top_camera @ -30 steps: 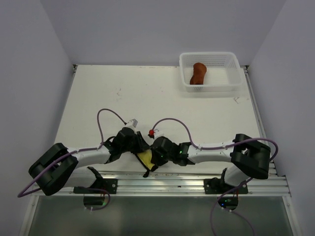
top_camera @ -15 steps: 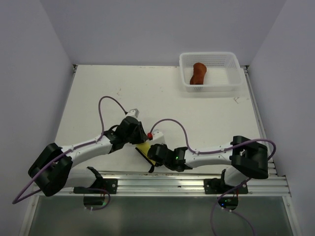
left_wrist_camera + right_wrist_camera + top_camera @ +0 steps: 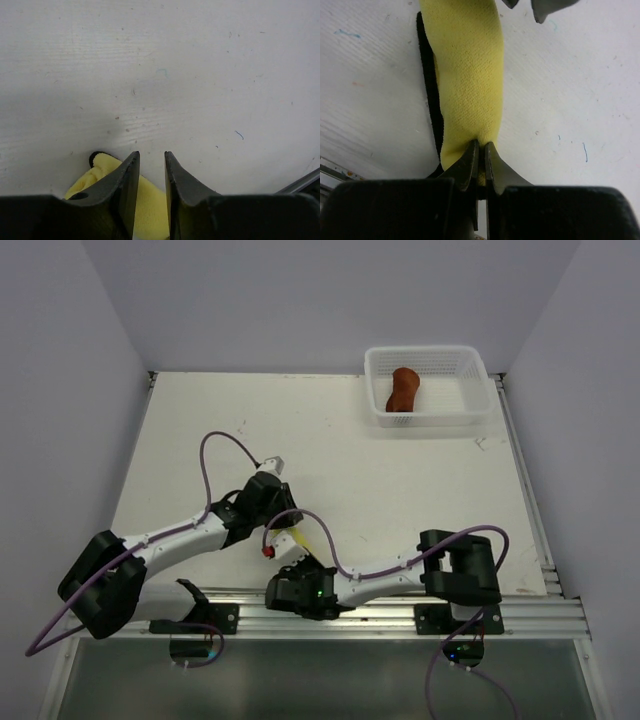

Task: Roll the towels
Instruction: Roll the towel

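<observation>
My right fingers [image 3: 466, 166] were pressed together on the near end of the yellow towel [image 3: 467, 70], with only the thickness of the cloth between them. From that pinch the towel ran as a narrow band toward 12 o'clock in the right wrist view. Its dark edging followed the 9 o'clock side. At about 1 o'clock, at the top of that view, the grey tips of the other arm's fingers sat just beside the band's far end.

My left fingers [image 3: 125, 182] stood a little apart, and bare table [image 3: 160, 75] showed through the slot at the tips. Lower in the slot I saw yellow. A dark-edged corner of the yellow towel [image 3: 105, 167] poked out at 9 o'clock of the tips. I could not tell whether those fingers nipped the cloth or merely stood over it.

From above, the two wrists met low on the table [image 3: 380, 480], toward 6 o'clock from its centre and close to the near edge. Only a sliver of the yellow towel [image 3: 297, 538] showed between them. Well apart, at about 1 o'clock, the white basket [image 3: 430, 422] sat in the far right corner. The rust-brown towel [image 3: 403, 390] lay bundled in its left half.
</observation>
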{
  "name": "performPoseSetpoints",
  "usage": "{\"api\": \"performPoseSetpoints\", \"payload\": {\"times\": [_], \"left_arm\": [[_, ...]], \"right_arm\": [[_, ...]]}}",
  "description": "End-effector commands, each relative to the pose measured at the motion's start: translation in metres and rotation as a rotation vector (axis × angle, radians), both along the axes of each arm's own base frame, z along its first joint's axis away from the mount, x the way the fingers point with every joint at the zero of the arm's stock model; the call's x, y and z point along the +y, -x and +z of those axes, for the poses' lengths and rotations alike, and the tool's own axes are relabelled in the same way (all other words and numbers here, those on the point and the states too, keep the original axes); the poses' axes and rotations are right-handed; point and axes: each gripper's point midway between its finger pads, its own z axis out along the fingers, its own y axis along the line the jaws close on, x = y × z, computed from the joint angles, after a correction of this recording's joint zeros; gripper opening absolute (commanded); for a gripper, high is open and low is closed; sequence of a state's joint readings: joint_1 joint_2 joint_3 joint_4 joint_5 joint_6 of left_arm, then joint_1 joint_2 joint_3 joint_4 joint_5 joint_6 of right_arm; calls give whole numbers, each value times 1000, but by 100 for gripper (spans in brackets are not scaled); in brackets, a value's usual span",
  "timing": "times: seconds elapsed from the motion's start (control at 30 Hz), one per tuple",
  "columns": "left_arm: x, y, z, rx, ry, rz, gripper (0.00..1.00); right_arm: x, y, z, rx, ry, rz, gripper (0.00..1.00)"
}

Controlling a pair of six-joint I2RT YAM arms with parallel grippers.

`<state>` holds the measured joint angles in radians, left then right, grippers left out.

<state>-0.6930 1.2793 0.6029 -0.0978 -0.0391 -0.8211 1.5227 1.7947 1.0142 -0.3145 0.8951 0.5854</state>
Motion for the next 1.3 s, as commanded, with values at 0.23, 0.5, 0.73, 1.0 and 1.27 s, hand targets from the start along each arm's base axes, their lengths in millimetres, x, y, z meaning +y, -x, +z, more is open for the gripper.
{"api": "performPoseSetpoints", "payload": {"times": [0.23, 0.5, 0.73, 1.0, 1.27], "left_arm": [[-3, 21, -6, 32, 96, -13, 30], [17, 43, -32, 84, 73, 23, 30], [18, 44, -39, 71, 90, 40, 30], [26, 34, -44, 45, 29, 69, 30], [34, 48, -69, 59, 24, 95, 29]], "right_arm": [[0, 5, 7, -154, 170, 8, 0], [4, 8, 2, -128, 183, 30, 0], [11, 15, -2, -66, 165, 77, 0], [14, 30, 6, 25, 94, 174, 9], [11, 27, 30, 38, 31, 154, 30]]}}
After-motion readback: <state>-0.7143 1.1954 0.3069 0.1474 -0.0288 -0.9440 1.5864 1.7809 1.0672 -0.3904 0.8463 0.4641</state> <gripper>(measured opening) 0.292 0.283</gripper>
